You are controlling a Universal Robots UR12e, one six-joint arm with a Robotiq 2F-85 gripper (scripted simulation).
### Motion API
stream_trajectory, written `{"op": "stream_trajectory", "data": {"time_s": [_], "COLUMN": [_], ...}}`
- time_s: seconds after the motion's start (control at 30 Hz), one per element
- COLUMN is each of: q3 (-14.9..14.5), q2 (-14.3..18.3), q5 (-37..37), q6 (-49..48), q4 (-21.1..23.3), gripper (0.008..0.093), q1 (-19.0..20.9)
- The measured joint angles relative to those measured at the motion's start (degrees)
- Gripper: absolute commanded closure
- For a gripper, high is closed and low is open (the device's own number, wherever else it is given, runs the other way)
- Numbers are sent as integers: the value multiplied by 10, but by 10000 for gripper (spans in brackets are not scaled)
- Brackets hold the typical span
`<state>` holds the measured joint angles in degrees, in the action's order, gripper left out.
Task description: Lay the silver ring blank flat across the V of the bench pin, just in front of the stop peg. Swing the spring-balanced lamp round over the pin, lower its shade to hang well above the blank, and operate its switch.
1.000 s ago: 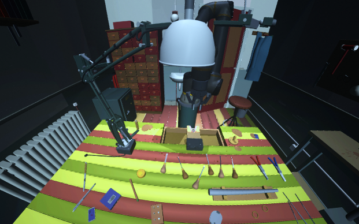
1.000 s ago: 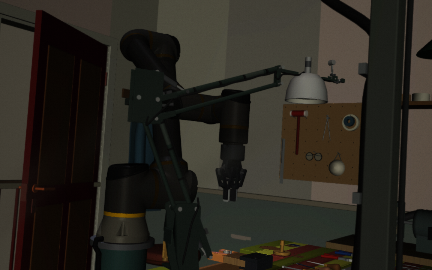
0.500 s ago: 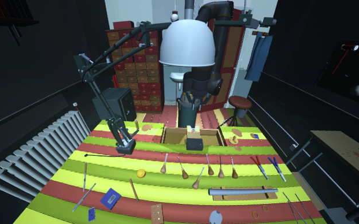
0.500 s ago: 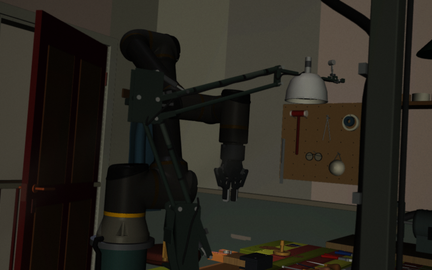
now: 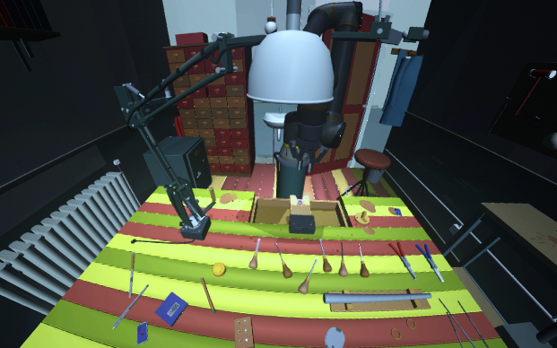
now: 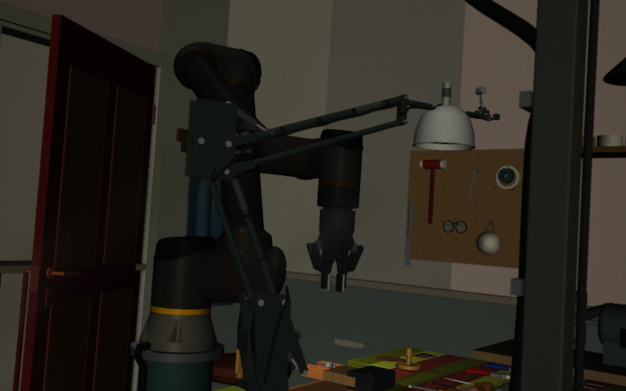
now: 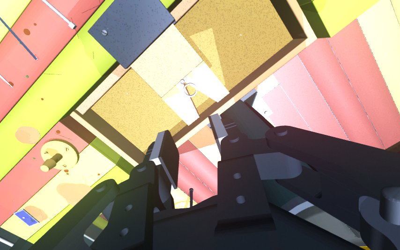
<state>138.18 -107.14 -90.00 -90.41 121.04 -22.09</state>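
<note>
The bench pin (image 7: 179, 77) (image 5: 300, 207) juts out over the sunken tray, well below my gripper. The silver ring blank (image 7: 190, 90) lies flat across its V, just in front of the small stop peg (image 7: 182, 81). The pin is brightly lit. The lamp's white shade (image 5: 290, 67) (image 6: 444, 127) hangs high over the bench, off to one side of the pin, on its spring-balanced arm (image 5: 170, 94) (image 6: 315, 127). A small switch fitting (image 6: 483, 113) sticks out beside the shade. My gripper (image 6: 334, 282) (image 7: 192, 136) hangs in mid-air lower than the shade and above the pin. It is partly open and holds nothing.
The lamp arm (image 6: 276, 141) passes close beside my forearm. Its base (image 5: 195, 228) is clamped on the striped bench to the left. The dark clamp block (image 5: 302, 223) holds the pin. A ring stand (image 7: 59, 154) sits near the tray. Gravers (image 5: 327, 264) lie further along the bench.
</note>
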Motion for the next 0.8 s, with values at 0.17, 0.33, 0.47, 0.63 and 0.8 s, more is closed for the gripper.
{"op": "stream_trajectory", "data": {"time_s": [0.17, 0.33, 0.47, 0.63, 0.8], "q3": [0, 0, 0, 0, 0], "q2": [0, 0, 0, 0, 0], "q5": [0, 0, 0, 0, 0], "q6": [58, 123, 180, 256, 338], "q4": [0, 0, 0, 0, 0], "gripper": [654, 654, 654, 654, 654], "q1": [0, 0, 0, 0, 0]}}
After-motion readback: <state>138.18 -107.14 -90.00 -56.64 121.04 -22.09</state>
